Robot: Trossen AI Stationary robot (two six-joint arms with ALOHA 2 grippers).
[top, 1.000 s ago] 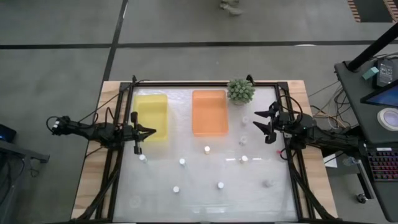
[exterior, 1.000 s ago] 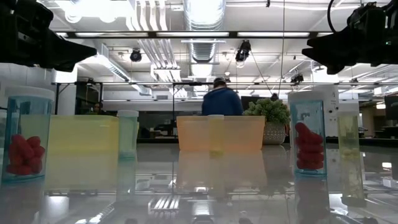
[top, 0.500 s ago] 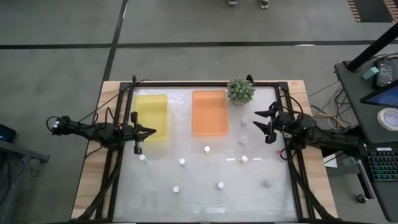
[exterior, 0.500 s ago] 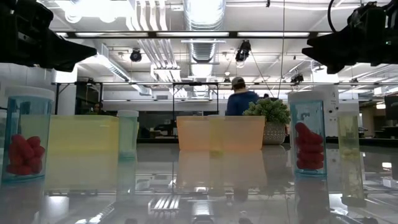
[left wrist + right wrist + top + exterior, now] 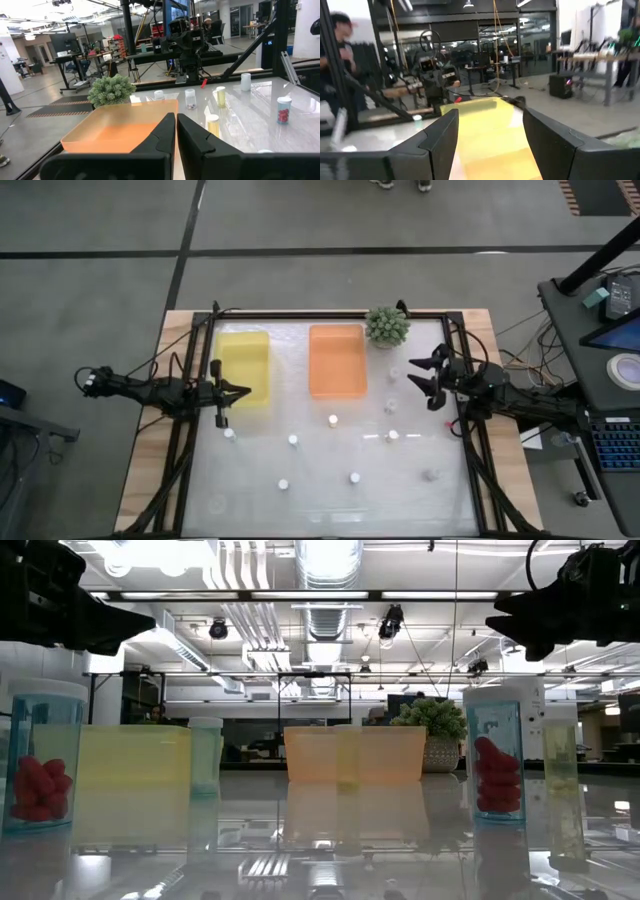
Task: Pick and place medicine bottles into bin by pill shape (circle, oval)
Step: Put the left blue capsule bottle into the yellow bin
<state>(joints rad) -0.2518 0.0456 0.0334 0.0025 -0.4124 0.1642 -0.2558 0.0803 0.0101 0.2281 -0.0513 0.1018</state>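
Note:
Several tiny bottles with white caps stand upright on the glossy table, among them one (image 5: 229,433) near my left gripper, one (image 5: 333,420) in front of the orange tray, and two (image 5: 391,407) (image 5: 394,375) beside my right gripper. In the low view two bottles (image 5: 40,765) (image 5: 495,758) show red pills. My left gripper (image 5: 244,391) is shut and empty, raised at the yellow tray's near left corner; it also shows in its wrist view (image 5: 176,125). My right gripper (image 5: 413,373) is open and empty, raised at the table's right side; it also shows in its wrist view (image 5: 490,117).
A yellow tray (image 5: 245,368) and an orange tray (image 5: 337,360) lie side by side at the table's far side. A spiky green plant ball (image 5: 387,326) stands at the far edge, right of the orange tray. A black frame rail (image 5: 470,460) borders the table.
Both arms have kept still and no bottle has moved. A person in the room beyond the table has walked to the right.

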